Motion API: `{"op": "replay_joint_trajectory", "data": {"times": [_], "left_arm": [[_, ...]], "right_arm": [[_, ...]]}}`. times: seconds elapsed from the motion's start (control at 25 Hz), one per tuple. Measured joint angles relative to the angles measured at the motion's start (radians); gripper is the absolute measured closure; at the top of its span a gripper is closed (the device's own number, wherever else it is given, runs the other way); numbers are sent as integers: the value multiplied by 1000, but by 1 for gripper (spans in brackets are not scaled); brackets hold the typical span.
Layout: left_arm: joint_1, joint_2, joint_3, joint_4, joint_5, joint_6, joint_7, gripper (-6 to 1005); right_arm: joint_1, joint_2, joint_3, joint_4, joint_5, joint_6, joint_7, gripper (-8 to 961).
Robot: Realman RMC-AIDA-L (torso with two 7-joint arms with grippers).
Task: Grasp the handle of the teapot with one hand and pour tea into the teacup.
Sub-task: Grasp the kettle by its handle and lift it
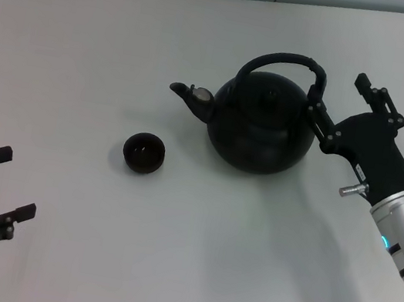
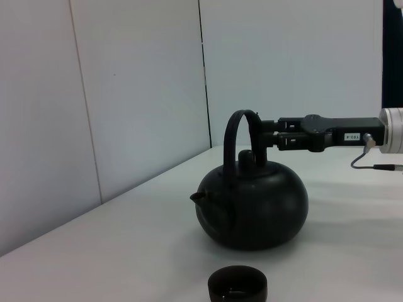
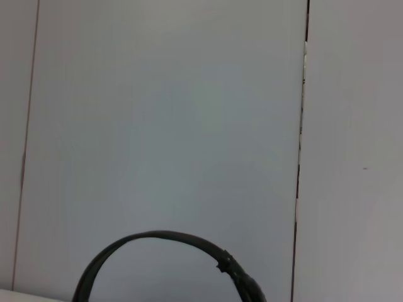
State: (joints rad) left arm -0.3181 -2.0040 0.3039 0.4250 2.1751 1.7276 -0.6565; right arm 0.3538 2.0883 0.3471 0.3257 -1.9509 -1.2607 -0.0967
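In the head view, the teapot point(image 1: 262, 122) stands upright a little right of the frame's centre on the white table point(image 1: 168, 254), its spout point(image 1: 190, 96) pointing toward the left of the frame. The handle point(image 1: 284, 62) arches over the lid. The teacup point(image 1: 144, 152) sits lower left of the teapot, apart from it, just below the spout's line. The right gripper point(image 1: 339, 93) reaches in from the right edge; its fingers are spread apart, one finger point(image 1: 316, 101) touching or right beside the handle's right end, the other point(image 1: 380, 96) standing clear farther right. The left gripper point(image 1: 1, 182) rests in the lower left corner, well away from cup and pot, its fingers apart and holding nothing.

In the left wrist view, the teapot point(image 2: 252, 201) shows side-on at centre, with the teacup point(image 2: 238, 286) at the bottom edge in front of it. The right gripper point(image 2: 267, 133) comes in level from the right at the height of the handle point(image 2: 236, 135), its tips meeting the hoop near its top.

In the right wrist view, only the handle's arc point(image 3: 157, 242) shows along the bottom edge against a pale wall point(image 3: 164, 113).
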Motion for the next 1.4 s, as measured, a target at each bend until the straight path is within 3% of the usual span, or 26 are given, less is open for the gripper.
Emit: {"op": "replay_joint_trajectory", "data": {"times": [1.32,1.4], "left_arm": [[1,-11,-10,0,-4,1,7,138],[1,-11,-10,0,-4,1,8,138]], "right_arm": [[30,3,7,-10,1,28,0,261],[31,3,6,-10,1,28,0,348]]}}
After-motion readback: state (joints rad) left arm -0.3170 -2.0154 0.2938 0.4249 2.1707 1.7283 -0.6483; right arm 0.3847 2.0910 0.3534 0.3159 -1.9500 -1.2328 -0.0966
